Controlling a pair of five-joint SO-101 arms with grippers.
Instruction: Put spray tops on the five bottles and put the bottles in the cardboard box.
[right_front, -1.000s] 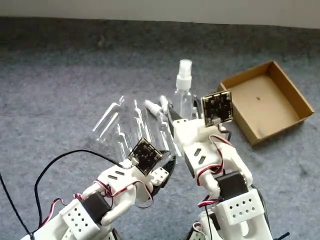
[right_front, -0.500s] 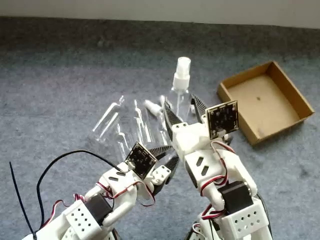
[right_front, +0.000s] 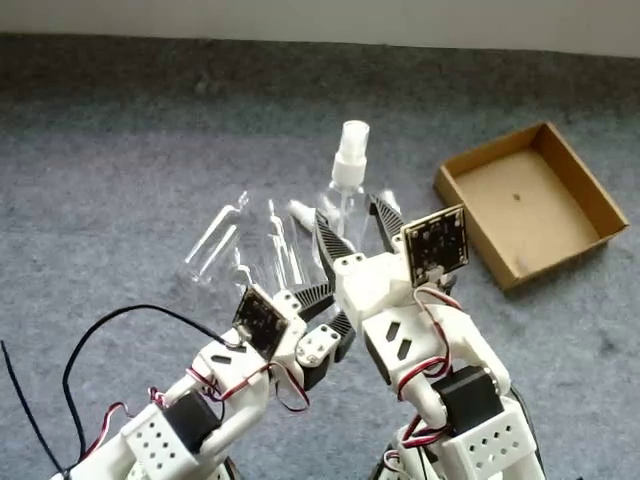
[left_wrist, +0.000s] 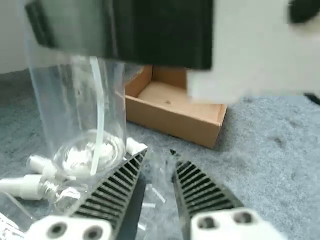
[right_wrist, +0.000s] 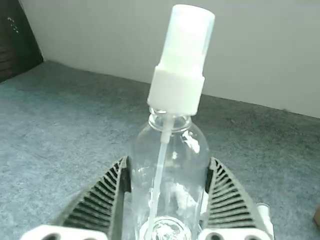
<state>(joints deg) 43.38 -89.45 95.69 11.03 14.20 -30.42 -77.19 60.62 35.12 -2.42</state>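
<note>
A clear bottle (right_front: 345, 192) with a white spray top (right_front: 351, 148) stands upright between the fingers of my right gripper (right_front: 349, 210), which is shut on its body (right_wrist: 169, 165). The same bottle (left_wrist: 80, 115) hangs just ahead of my left gripper (left_wrist: 159, 157), which is open with nothing between its fingers and sits low beside the right arm (right_front: 330, 305). Several bare clear bottles (right_front: 215, 240) lie on the carpet to the left. Loose white spray tops (right_front: 303, 213) lie by them (left_wrist: 30, 170). The cardboard box (right_front: 590, 190) lies open at the right (left_wrist: 200, 130).
Grey carpet (right_front: 120, 150) covers the table out to a pale wall at the back. A black cable (right_front: 130, 318) loops beside the left arm. Open carpet lies between the held bottle and the box.
The right gripper has carried the bottle a little to the left and nearer the arms. The left gripper has opened and drawn back to the left.
</note>
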